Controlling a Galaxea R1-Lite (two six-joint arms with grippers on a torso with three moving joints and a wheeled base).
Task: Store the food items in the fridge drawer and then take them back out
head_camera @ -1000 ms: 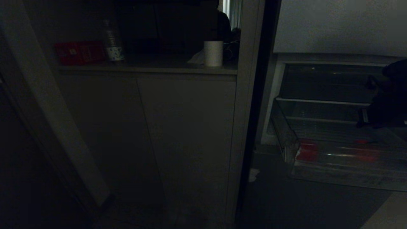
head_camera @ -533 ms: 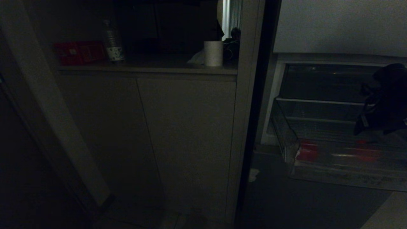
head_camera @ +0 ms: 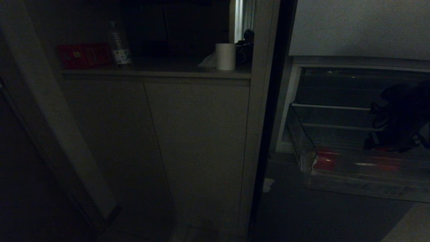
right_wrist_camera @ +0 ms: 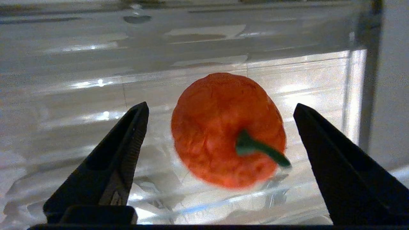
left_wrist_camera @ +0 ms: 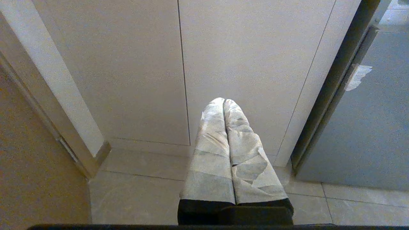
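Two red food items lie in the fridge drawer (head_camera: 362, 188), which stands pulled out at the foot of the open fridge. One is a lumpy orange-red pepper (right_wrist_camera: 228, 129) with a green stem, resting on the clear ribbed bottom near the drawer's right side wall. The other, a smaller red piece (head_camera: 324, 160), sits at the drawer's left front corner, well apart from the pepper.

Around the pepper stands the right gripper (right_wrist_camera: 220, 163), its black fingers (right_wrist_camera: 127, 140) spread wide, one on each side of the fruit and neither touching it. Nothing is held. I judge the step in hand to be either the release that ends the storing or the start of taking the pepper back out; I cannot tell which.

If it is a pickup, the gripper should close squarely across the widest part of the body, away from the stem, which points toward the camera and would slip or bend. The skin looks soft and rounded, so a gentle, centred squeeze is wise. The right finger needs to stay off the drawer's side wall, and any lift should go straight up before clearing the front lip.

Off to the side, the left gripper (left_wrist_camera: 225, 102) hangs parked with its taped fingers pressed together, facing the pale cabinet doors (left_wrist_camera: 223, 48).
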